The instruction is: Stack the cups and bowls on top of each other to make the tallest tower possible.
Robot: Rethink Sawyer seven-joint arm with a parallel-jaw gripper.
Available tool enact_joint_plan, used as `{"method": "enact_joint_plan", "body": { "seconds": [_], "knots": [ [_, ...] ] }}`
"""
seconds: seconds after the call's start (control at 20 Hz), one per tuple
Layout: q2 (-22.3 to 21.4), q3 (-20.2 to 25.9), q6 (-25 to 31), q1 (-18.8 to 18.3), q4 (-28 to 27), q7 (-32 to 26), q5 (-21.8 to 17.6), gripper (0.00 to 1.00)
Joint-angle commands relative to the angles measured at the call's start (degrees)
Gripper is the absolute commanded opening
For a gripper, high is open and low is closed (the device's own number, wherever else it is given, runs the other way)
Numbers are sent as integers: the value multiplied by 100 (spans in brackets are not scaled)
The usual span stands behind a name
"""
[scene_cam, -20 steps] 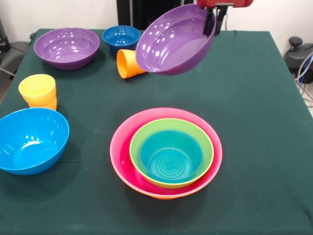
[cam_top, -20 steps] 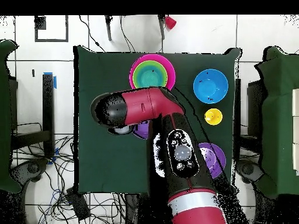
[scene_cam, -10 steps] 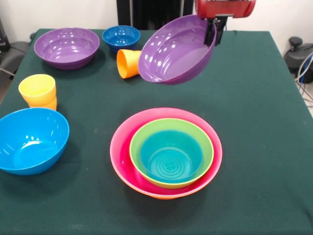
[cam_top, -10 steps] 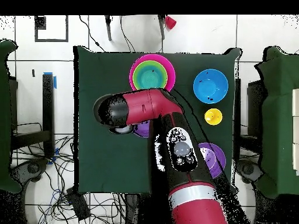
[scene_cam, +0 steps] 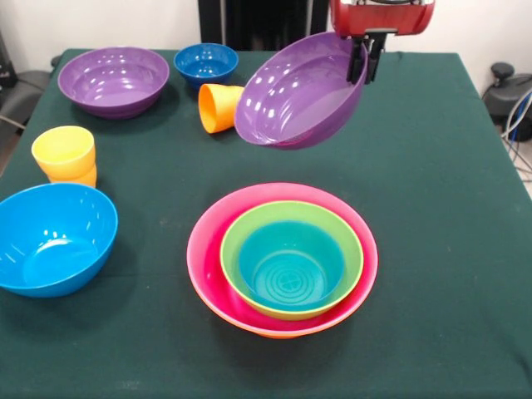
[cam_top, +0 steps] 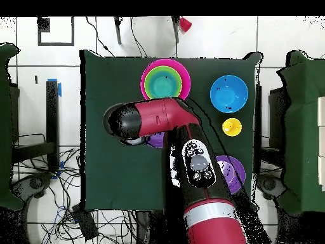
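My gripper (scene_cam: 363, 60) is shut on the right rim of a purple bowl (scene_cam: 295, 93), which hangs tilted in the air beyond the tower. The tower is a pink bowl (scene_cam: 202, 241) on an orange bowl (scene_cam: 283, 331), with a green bowl (scene_cam: 352, 264) and a teal bowl (scene_cam: 291, 268) nested inside. A second purple bowl (scene_cam: 112, 79) and a small dark blue bowl (scene_cam: 206, 62) sit far left. An orange cup (scene_cam: 216, 108) lies on its side. A yellow cup (scene_cam: 64, 152) stands on another yellow cup (scene_cam: 86, 177). A light blue bowl (scene_cam: 51, 239) sits near left.
Everything rests on a dark green tablecloth (scene_cam: 440, 208). In the overhead view the red arm (cam_top: 171, 117) hides most of the held bowl (cam_top: 154, 141); the tower (cam_top: 165, 79), light blue bowl (cam_top: 228, 93), yellow cup (cam_top: 232, 127) and second purple bowl (cam_top: 233, 173) show.
The gripper has come down a little with the purple bowl, which now hangs slightly lower and closer to the tower. Nothing else has moved.
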Motion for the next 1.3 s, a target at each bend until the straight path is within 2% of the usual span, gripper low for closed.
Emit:
{"method": "enact_joint_plan", "body": {
  "seconds": [0.05, 0.15, 0.3, 0.45, 0.5, 0.65, 0.95, 1.05, 1.1, 1.15, 1.3],
  "knots": [
    [364, -173, -166, 76, 428, 813, 128, 0],
    [293, -293, -112, 166, 406, 879, 62, 0],
    [-38, -181, 96, 90, 700, 816, 420, 0],
    [-139, -266, 306, 146, 679, 759, 451, 0],
    [-93, -212, 84, 109, 834, 777, 543, 0],
    [-143, -255, -78, 160, 980, 807, 586, 0],
    [-211, -181, -145, 81, 1135, 804, 910, 0],
    [-253, -263, -211, 139, 1041, 761, 800, 0],
    [-197, -337, -327, 195, 810, 694, 597, 0],
    [-141, -301, -397, 194, 684, 678, 610, 0],
    [28, -258, 164, 257, 8, 603, 645, 0]
  ]
}}
